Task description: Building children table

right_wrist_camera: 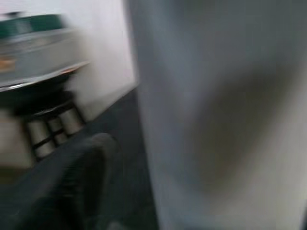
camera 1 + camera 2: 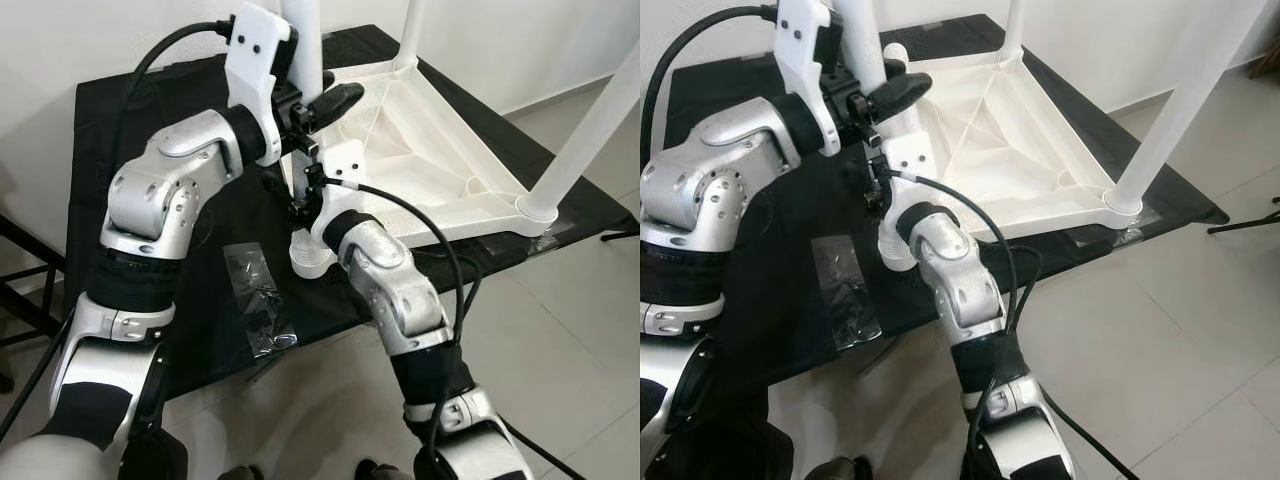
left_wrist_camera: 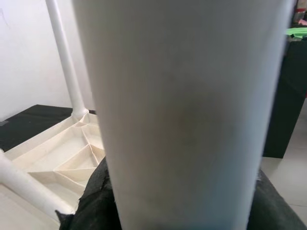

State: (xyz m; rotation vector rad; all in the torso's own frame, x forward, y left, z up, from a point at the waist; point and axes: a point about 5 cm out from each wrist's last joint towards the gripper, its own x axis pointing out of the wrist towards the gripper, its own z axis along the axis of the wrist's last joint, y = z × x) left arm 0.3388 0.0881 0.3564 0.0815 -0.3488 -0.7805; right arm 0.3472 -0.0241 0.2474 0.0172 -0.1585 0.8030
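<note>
Left gripper (image 2: 318,98) high, fingers clamped round white leg (image 2: 862,40); we read leg as upright, long axis vertical, foot at near corner socket (image 2: 312,255) of upturned tabletop (image 2: 440,150) on black table (image 2: 140,120). Right gripper (image 2: 305,195) lower on same leg, just above socket; we cannot tell its finger state. We judge next move is along leg's axis, down into socket; right nearer.

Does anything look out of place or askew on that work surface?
Nothing looks damaged or spilled. The white tabletop lies upside down on the black cloth for assembly, legs pointing up. A strip of clear tape is stuck down near the cloth's front edge.
</note>
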